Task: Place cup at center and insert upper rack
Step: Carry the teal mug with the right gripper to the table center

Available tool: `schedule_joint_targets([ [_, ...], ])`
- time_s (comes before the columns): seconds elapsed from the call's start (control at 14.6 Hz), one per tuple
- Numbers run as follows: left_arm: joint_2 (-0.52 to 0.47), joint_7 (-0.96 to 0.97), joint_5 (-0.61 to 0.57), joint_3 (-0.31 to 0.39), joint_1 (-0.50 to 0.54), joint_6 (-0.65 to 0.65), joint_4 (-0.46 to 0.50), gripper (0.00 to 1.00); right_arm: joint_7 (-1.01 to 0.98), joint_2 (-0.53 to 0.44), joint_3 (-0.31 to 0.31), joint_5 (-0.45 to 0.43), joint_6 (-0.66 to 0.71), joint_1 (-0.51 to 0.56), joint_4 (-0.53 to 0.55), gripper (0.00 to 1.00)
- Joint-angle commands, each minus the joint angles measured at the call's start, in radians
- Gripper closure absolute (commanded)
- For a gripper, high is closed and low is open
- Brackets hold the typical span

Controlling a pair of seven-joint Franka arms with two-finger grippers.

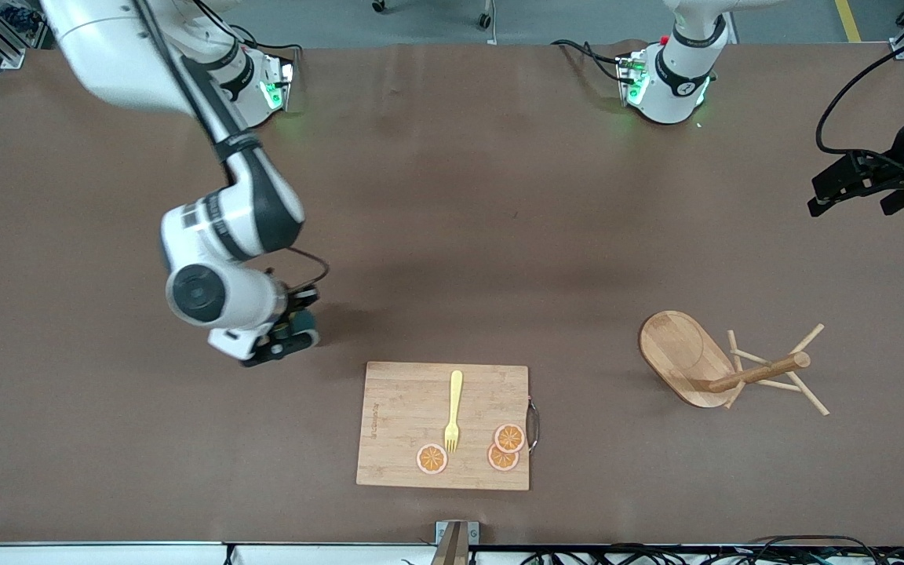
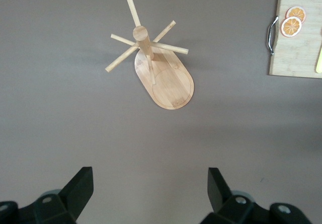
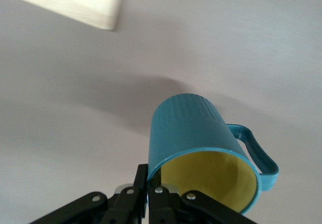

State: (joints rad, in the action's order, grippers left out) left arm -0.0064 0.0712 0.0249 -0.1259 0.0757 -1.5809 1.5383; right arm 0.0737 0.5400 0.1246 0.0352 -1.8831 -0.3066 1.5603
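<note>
From the front camera, I see the right gripper [image 1: 289,333] at centre-left of the frame, hanging low over bare table [image 1: 452,196] just above and beside the upper corner of the cutting board [image 1: 444,426]; its fingers are pinched together on the rim of the cup [image 1: 305,321], of which only a sliver of teal shows under the wrist. On the board lie a yellow fork [image 1: 453,410] and three orange slices [image 1: 504,449]. At lower right of the frame the upper rack [image 1: 723,369] stands upright, its oval base flat on the table and its post pointing up. My left gripper [image 1: 852,188] waits at the upper right edge, high over bare table

Through the left wrist camera, I see the rack [image 2: 153,58] in the upper middle of the frame, the board's handled edge [image 2: 297,38] at upper right, and my two fingers [image 2: 78,189] spread wide at the bottom with nothing between them

Through the right wrist camera, the cup [image 3: 196,143] fills the lower right, tilted so I look into its yellow inside, handle turned away from the fingers [image 3: 146,194], which clamp its wall; a corner of the board [image 3: 75,2] sits at upper left
</note>
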Motion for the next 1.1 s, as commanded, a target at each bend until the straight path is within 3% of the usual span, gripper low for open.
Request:
schedule_joint_targets([
  [0.0,0.000,-0.014,0.012,-0.003,0.007,0.001,-0.010,0.00,0.095,0.023,-0.010,0.014,-0.001,-0.098,-0.045,1.00],
  [0.34,0.000,-0.014,0.013,-0.004,0.007,0.001,-0.010,0.00,0.449,0.107,-0.010,0.017,-0.017,-0.253,-0.155,1.00],
  [0.62,0.000,-0.014,0.013,-0.004,0.007,0.001,-0.010,0.00,0.621,0.130,-0.010,0.061,-0.123,-0.347,-0.161,1.00],
  [1.03,0.000,-0.014,0.013,-0.004,0.007,0.001,-0.010,0.00,0.840,0.195,-0.010,0.127,-0.136,-0.466,-0.248,1.00],
])
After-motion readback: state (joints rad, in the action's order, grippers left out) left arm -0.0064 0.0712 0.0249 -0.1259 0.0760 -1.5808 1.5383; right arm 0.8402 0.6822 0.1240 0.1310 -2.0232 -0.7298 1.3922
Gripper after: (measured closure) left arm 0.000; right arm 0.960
